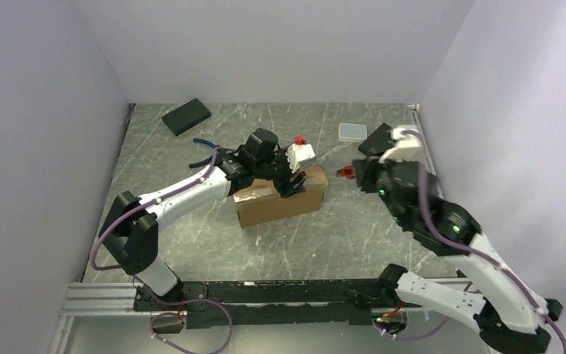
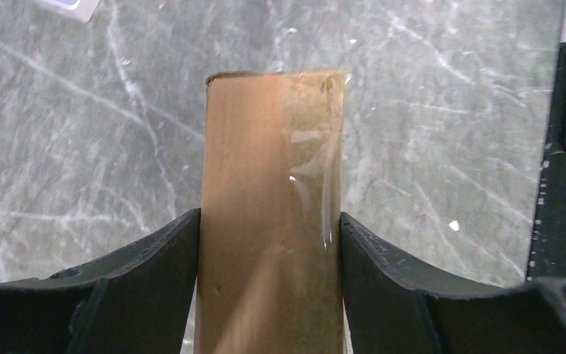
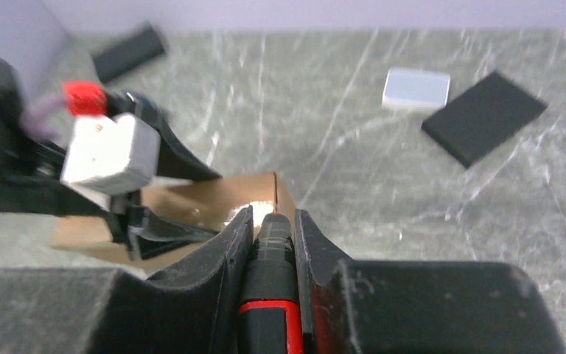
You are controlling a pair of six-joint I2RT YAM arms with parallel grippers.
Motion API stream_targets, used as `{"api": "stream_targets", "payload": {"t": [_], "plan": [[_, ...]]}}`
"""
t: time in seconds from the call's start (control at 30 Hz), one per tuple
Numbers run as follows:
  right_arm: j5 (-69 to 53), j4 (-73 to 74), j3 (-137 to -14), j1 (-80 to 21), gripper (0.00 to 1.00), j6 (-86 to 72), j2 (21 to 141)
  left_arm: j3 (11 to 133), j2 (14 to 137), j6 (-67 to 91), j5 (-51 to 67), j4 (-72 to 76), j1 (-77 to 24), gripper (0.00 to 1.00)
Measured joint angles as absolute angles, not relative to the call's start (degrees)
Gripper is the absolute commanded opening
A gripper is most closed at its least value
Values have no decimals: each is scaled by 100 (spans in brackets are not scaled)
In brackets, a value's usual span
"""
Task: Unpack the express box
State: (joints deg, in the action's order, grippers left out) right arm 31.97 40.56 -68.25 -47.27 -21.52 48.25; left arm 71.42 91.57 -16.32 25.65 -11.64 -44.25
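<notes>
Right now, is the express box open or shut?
Shut. The express box shows no raised flap, and clear tape glints across it in the left hand.

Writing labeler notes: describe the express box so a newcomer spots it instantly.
On the grey marbled table, look mid-table, ahead of the left arm. The express box is the brown cardboard one clamped in the left gripper; the black blocks and white-grey case are smaller, flatter.

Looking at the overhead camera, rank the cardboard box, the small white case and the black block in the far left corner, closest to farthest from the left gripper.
1. express box: mid-table, clamped in the left gripper.
2. white case: far side of the table, off to the right.
3. black block: far left corner, plainly the farthest.
</notes>
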Motion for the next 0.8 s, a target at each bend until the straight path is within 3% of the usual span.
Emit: {"api": "stream_targets", "payload": {"t": [0.13,0.17,0.2,0.33,0.5,0.8], "plan": [[3662,3271,-6766,-4757,0,-1743,3861,7087,9170,-1638,2432,-1188,-4362,84],[3876,2923,-6654,-4757,0,-1590,3573,7061,9170,-1610,2416,-1192,-4346,95],[4069,2672,-6554,-4757,0,-1463,3319,7054,9170,-1549,2412,-1197,-4329,99],[4633,2023,-6195,-4737,0,-1173,2980,7072,9067,-1074,2408,-1203,-4246,100],[4678,1975,-5883,-4740,0,-1066,3448,7323,8449,-274,2410,-1594,-3872,100],[4115,1979,-5865,-4740,0,-1046,3994,5802,5133,399,2123,-2001,-2432,99]]}}
